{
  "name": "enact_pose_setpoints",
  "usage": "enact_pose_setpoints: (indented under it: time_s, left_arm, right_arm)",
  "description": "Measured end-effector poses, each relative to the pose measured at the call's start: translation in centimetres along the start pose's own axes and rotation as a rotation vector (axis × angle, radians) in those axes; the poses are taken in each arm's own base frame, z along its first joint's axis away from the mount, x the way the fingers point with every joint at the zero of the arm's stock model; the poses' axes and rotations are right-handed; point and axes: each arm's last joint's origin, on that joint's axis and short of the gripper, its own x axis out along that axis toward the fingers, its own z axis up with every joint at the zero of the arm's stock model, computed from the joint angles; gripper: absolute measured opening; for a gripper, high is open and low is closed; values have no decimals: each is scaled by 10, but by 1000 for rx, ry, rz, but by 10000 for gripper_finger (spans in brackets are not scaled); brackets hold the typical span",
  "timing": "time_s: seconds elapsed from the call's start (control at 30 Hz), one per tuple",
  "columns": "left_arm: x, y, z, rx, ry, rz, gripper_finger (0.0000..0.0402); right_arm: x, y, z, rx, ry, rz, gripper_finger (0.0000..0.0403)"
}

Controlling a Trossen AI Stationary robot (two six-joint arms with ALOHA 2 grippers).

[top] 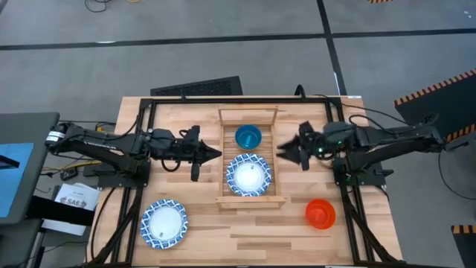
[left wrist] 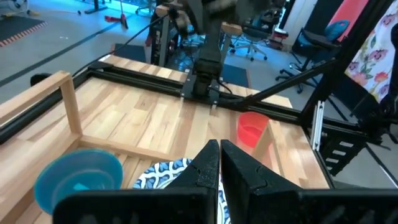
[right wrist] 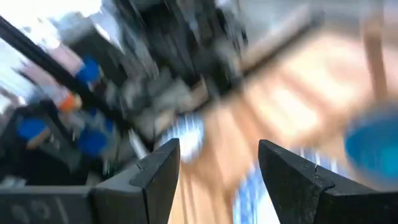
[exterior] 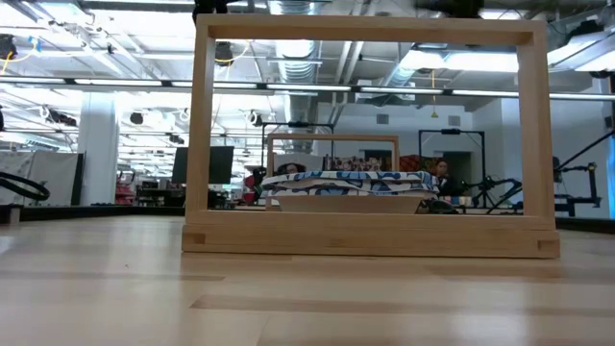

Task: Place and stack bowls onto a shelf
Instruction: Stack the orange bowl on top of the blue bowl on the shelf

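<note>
Left gripper (top: 216,155): fingers pressed together, holding nothing, just beside the light-wood slatted shelf (top: 224,160). Right gripper (top: 282,151): fingers about half open, empty, at the opposite rail. On shelf: blue-rimmed white bowl (top: 248,175), small teal bowl (top: 248,137).

The table (top: 253,231) is pale wood planking with a smooth, faintly satin finish, and the shelf (top: 224,160) is the same light bare wood. The white bowl (top: 248,175) with its blue pattern looks glossy, like glazed ceramic. The teal bowl (top: 248,136) and orange-red bowl (top: 320,213) look like smooth plastic. The left pincer (left wrist: 219,163) is matt black.
</note>
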Motion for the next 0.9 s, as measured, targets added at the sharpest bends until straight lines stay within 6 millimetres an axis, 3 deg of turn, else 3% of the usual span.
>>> enact_pose_setpoints:
  time_s: [0.2,0.3,0.43,0.57,0.9]
  left_arm:
    - [0,0,0,4,3,3,0]
    - [0,1,0,5,0,18,0]
    - [0,1,-1,6,4,27,0]
    - [0,1,-2,8,11,29,0]
    - [0,2,-2,10,5,68,0]
  right_arm:
    - [-12,-16,-49,195,516,-223,244]
    - [-19,-21,-79,231,759,-383,244]
    - [-26,-23,-119,255,992,-464,244]
    - [-36,-20,-145,245,1106,-516,244]
    - [-40,-13,-169,185,1151,-636,244]
